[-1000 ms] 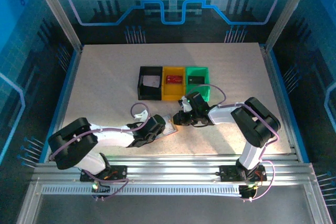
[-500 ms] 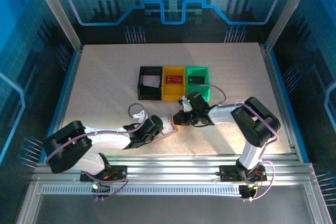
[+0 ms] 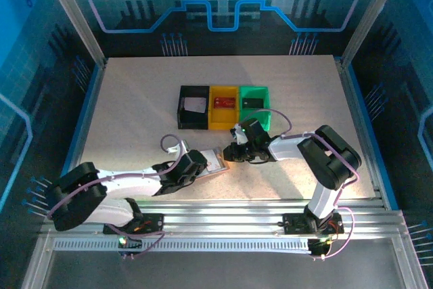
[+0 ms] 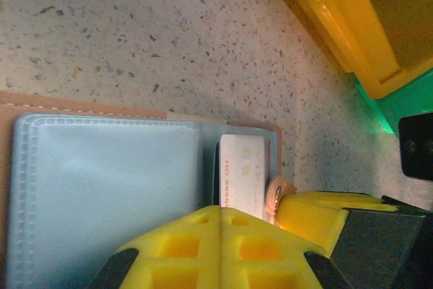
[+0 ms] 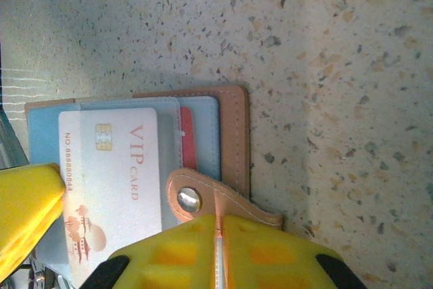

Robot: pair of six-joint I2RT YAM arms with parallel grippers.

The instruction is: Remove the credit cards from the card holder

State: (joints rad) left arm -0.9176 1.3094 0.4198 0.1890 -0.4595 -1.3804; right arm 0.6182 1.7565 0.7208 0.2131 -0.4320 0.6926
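Observation:
The card holder [image 3: 218, 162] lies open on the table, pinkish-tan with pale blue pockets [image 4: 101, 187]. A whitish VIP card [image 5: 111, 181] sticks well out of a pocket, and a red card [image 5: 187, 147] peeks from the slot beside it. My right gripper [image 5: 218, 216] is shut on the holder's snap tab [image 5: 193, 197]. My left gripper [image 4: 220, 209] is shut, its tips at the whitish card's [image 4: 241, 170] edge; I cannot tell whether it pinches that card. In the top view, the left gripper [image 3: 204, 163] and right gripper [image 3: 231, 155] meet over the holder.
Three bins stand in a row behind the holder: black [image 3: 183, 109] with a whitish card, yellow [image 3: 223, 121] with a red card, green [image 3: 260, 121] with a black card. Bare table [image 3: 135, 113] spreads on every side. The right arm's forearm [image 3: 287, 145] lies low.
The left arm's elbow has swung left and lower while its gripper stayed at the holder and closed fully. The right arm and the holder have not visibly moved.

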